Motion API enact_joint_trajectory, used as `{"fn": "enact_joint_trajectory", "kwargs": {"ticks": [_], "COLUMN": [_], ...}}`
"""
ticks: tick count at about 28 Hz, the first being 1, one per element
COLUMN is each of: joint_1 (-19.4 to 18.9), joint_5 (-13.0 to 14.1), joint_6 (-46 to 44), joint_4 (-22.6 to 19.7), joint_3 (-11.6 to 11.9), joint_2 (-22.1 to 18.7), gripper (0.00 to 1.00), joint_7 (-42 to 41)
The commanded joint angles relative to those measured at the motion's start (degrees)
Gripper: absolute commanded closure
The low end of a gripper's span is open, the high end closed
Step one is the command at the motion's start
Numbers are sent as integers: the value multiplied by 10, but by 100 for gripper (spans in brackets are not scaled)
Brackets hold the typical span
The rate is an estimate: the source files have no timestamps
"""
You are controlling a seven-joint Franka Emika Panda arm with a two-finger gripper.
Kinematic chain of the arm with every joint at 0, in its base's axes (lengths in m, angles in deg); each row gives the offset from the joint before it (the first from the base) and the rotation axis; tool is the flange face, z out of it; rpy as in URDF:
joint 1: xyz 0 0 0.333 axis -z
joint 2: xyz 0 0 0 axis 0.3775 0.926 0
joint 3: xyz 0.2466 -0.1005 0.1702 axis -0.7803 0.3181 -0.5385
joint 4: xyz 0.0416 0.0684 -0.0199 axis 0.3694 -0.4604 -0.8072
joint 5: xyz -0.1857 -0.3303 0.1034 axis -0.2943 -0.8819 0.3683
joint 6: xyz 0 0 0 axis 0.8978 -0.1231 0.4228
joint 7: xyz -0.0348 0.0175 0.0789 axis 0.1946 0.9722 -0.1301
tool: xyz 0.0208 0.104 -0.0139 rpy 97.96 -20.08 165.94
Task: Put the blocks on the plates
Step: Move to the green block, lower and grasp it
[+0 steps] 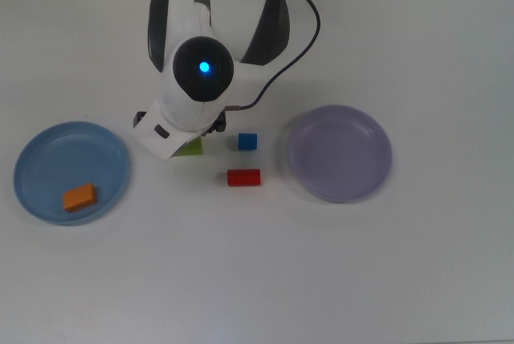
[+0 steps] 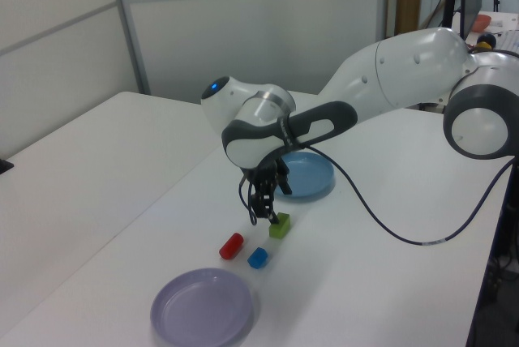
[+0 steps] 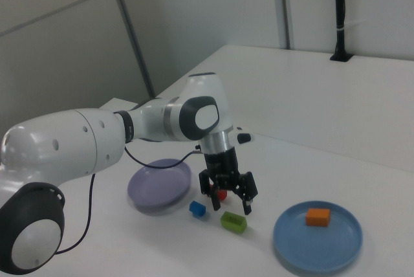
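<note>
Where grey panelled walls (image 2: pixel 243 23) rise, a white table (image 1: pixel 257 280) spreads.

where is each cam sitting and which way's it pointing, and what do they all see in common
Top view: overhead, looking straight down on the white table; the arm's wrist hides most of the green block.
Left view: raised beyond the purple plate, facing along the table to the blue plate; most of the arm shows.
Right view: raised at the blue plate's end, facing back; the gripper hangs open above the green block.
Shared: all three show both plates, the red block and the blue cube.
</note>
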Motion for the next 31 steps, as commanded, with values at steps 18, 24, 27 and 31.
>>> {"fn": "enact_joint_trajectory", "kwargs": {"ticks": [18,24,27,31], "joint_1": [-2,-2,4,7], "joint_5": [-17,-13,-8,17], "joint_6": [49,52,51,50], "joint_4": [-20,-17,2,17], "joint_3": [-12,-12,-12,-4], "joint_2": [30,28,24,6], "gripper": [86,100,100,100], "joint_7": [18,19,19,14]}}
